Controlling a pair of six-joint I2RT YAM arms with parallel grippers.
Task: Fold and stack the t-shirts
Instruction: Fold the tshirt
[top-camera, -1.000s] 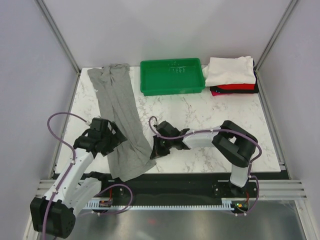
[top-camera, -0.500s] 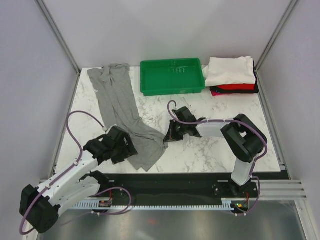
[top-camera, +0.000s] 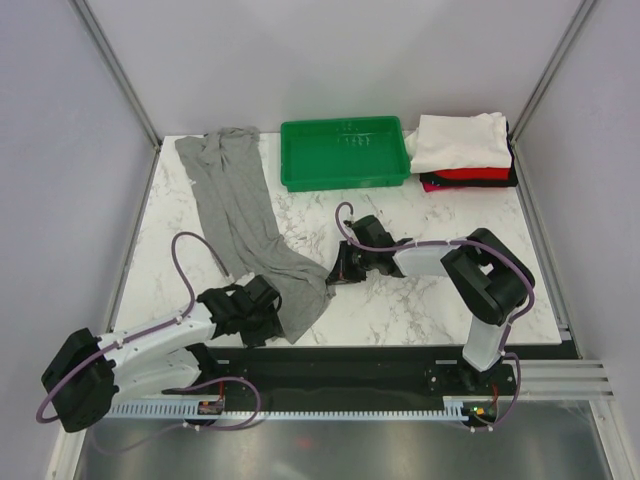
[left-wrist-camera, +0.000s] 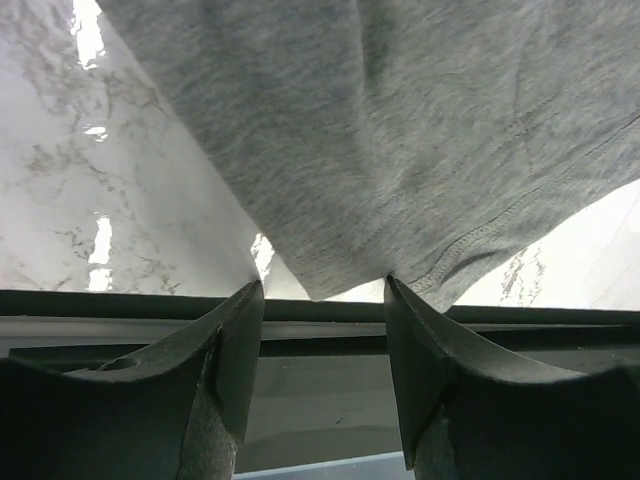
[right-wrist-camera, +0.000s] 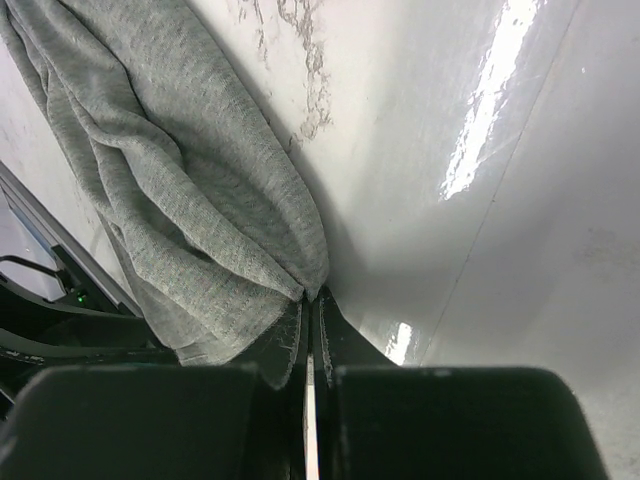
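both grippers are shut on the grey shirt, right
Only the right gripper is shut on the grey shirt. The left wrist view shows the left gripper open, its fingers apart at the shirt's hem.

The left gripper (left-wrist-camera: 322, 284) has its two dark fingers (left-wrist-camera: 236, 352) spread apart. The lowest corner of the grey shirt (left-wrist-camera: 400, 130), stitched hem visible, sits between the fingertips. The shirt lies on the marble table (left-wrist-camera: 120, 200). A dark rail (left-wrist-camera: 320, 312) borders the table's near edge.
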